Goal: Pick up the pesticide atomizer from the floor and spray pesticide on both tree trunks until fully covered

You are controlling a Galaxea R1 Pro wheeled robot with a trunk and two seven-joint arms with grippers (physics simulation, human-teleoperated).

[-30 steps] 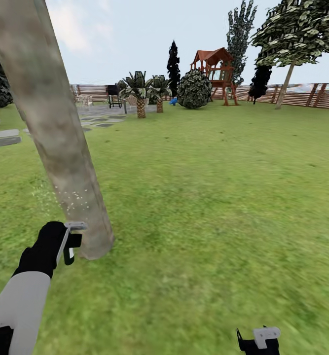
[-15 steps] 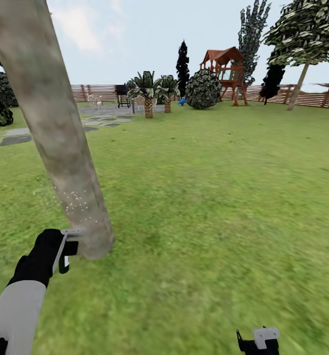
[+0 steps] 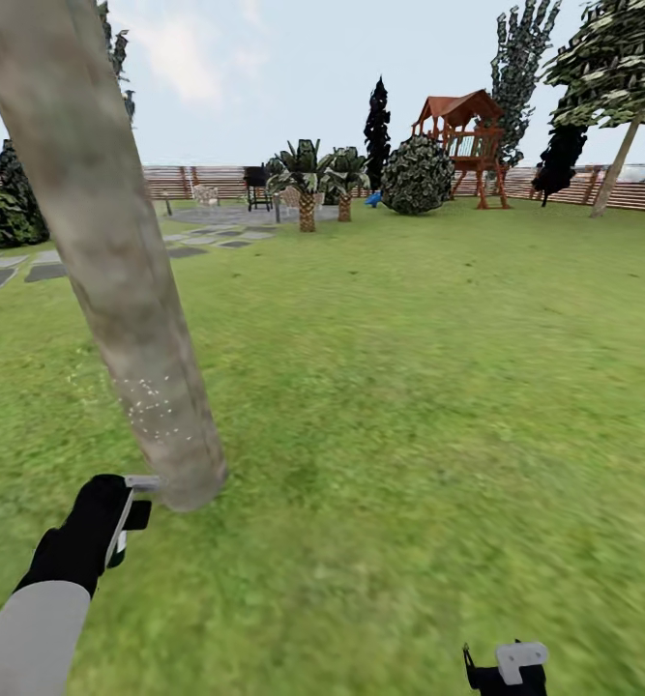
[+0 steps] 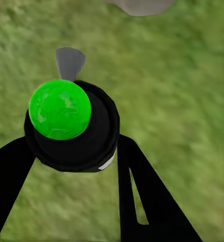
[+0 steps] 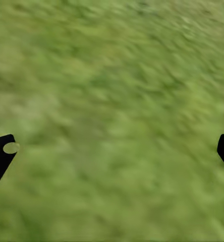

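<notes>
the left gripper [image 4: 74,151] held the atomizer [image 4: 71,126] in closed jaws beside the speckled tree trunk [image 3: 119,290], while the right gripper [image 5: 114,151] hung with jaws wide apart over grass [image 5: 112,75].

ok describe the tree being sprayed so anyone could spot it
On the lawn, look at the near left foreground. The tree trunk is a thick, smooth beige-grey leaning column, white specks near its base, right beside the left gripper; the other trees stand far off by the fence.

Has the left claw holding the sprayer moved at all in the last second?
Yes. The left claw sank lower beside the tree trunk, from just above the trunk's base to level with it.
</notes>
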